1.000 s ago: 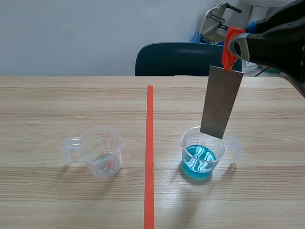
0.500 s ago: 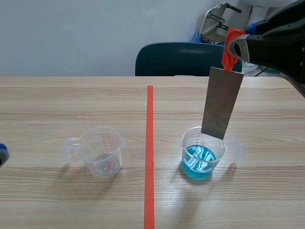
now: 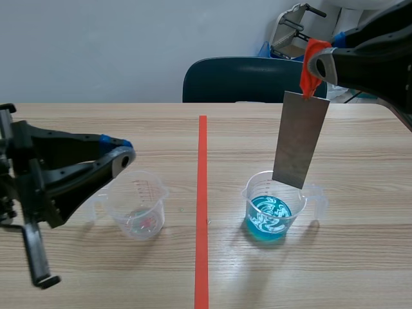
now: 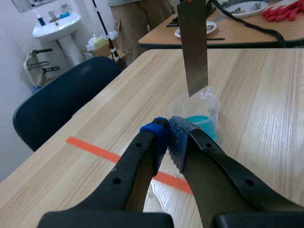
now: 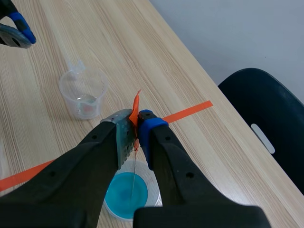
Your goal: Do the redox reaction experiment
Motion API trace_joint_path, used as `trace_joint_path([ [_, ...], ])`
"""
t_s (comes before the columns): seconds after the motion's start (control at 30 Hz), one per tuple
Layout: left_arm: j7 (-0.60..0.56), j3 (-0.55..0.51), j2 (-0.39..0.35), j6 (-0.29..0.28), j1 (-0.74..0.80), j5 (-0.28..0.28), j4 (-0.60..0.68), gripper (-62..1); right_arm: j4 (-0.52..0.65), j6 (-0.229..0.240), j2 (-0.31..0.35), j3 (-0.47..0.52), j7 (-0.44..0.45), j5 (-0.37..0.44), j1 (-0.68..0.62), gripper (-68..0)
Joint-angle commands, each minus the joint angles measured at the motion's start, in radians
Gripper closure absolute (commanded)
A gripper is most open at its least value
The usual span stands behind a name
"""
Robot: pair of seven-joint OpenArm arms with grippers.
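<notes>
On the table's (image 3: 77, 129) right half, between the red line (image 3: 202, 206) and the right edge, a blue cup (image 3: 273, 206) is set: a clear measuring cup part-filled with blue liquid, its handle turned toward the right edge. Above it a grey plate (image 3: 300, 138) is hung upright and slightly tilted. The plate is grasped by the orange tab (image 3: 311, 56) at its top, on which the right hand (image 3: 318, 64) is clenched. From the left wrist, the plate's lower edge is seen at about the level of the cup's rim, clear of the liquid. On the left half, well apart from the blue cup, a clear cup (image 3: 138, 205) is stood with a faint reddish trace at its bottom and its handle turned toward the left edge. The left hand (image 3: 122, 156) is held raised over that side, near the clear cup; its fingers are closed together with nothing gripped between them. Beyond the far edge a dark chair (image 3: 244, 80) is placed.
</notes>
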Motion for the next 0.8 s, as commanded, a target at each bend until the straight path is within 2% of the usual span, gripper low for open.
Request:
trace_joint_path([
  [0.0,0.019,0.038,0.018,0.027,-0.032,-0.025,0.008,-1.9,0.014,-0.004,0.01,0.008,0.012,0.012,0.02,-0.6],
  [0.23,0.12,0.275,0.063,0.154,-0.238,-0.039,-0.07,-1.9,0.014,-0.004,0.01,0.008,0.012,0.012,0.02,-0.6],
  [0.4,0.143,0.401,0.128,0.211,-0.36,-0.047,-0.184,-1.9,0.014,-0.004,0.01,0.008,0.012,0.012,0.02,-0.6],
  [0.77,0.192,0.549,0.281,0.243,-0.514,-0.095,-0.369,-1.9,0.014,-0.004,0.01,0.008,0.012,0.012,0.02,-0.6],
])
